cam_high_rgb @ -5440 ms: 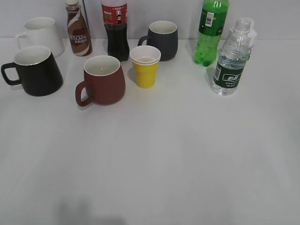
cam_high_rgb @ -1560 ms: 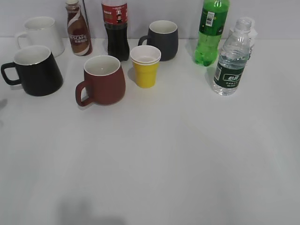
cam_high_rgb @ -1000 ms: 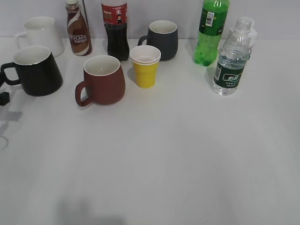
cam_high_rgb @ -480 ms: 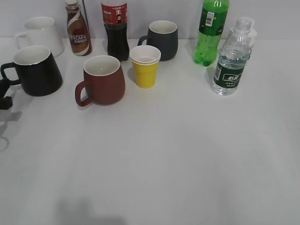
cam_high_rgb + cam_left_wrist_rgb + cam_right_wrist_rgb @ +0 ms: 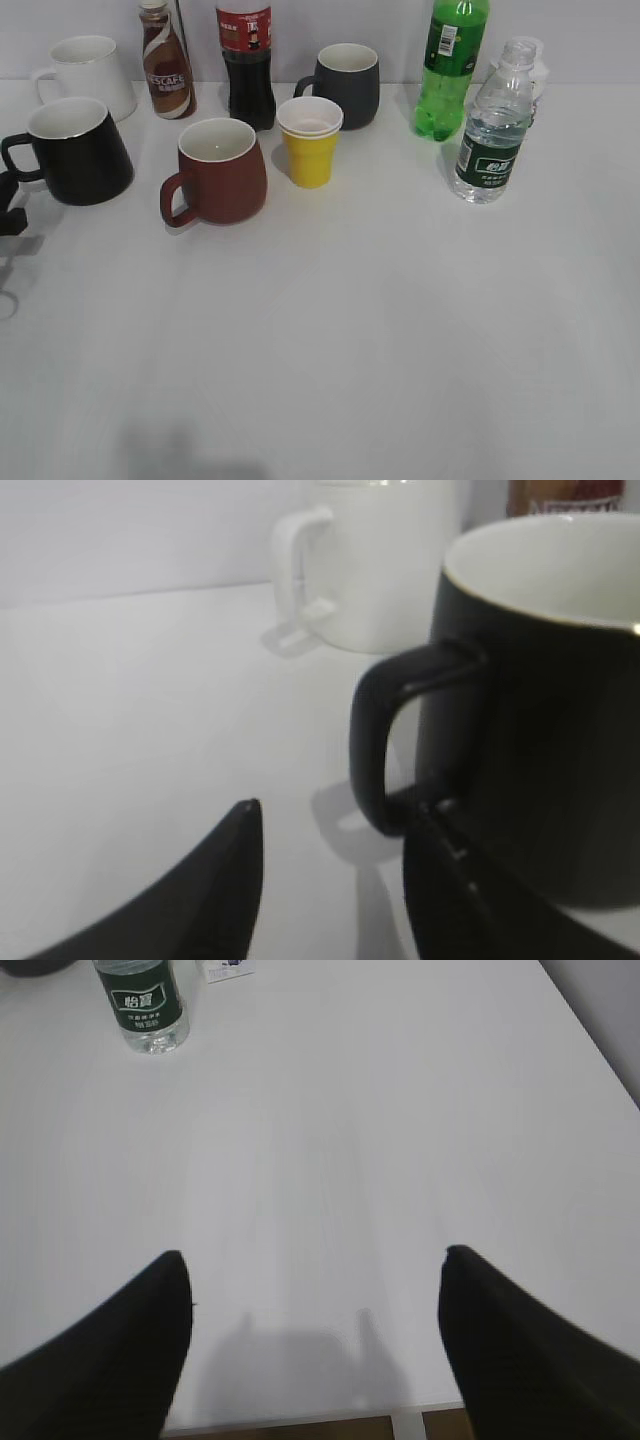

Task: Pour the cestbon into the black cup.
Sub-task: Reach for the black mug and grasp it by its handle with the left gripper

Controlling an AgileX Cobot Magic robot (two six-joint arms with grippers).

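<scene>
The black cup [image 5: 78,150] stands at the left of the table, handle pointing left; in the left wrist view [image 5: 540,730] it fills the right side. My left gripper [image 5: 335,825] is open just in front of the cup's handle [image 5: 385,740], not gripping it; in the exterior view only its tip shows at the left edge [image 5: 10,215]. The cestbon [image 5: 492,125], clear with a dark green label, stands upright at the right back. It shows far ahead in the right wrist view [image 5: 143,1002]. My right gripper [image 5: 315,1260] is open and empty above the table's near edge.
A white mug [image 5: 88,72], Nescafe bottle [image 5: 166,62], cola bottle [image 5: 247,62], dark grey mug [image 5: 346,84] and bright green soda bottle [image 5: 450,66] stand along the back. A reddish-brown mug [image 5: 220,170] and yellow cup [image 5: 310,140] stand in front.
My left gripper has come in from the left edge and moved up to the black cup's handle. The bottle and cups have not moved.
</scene>
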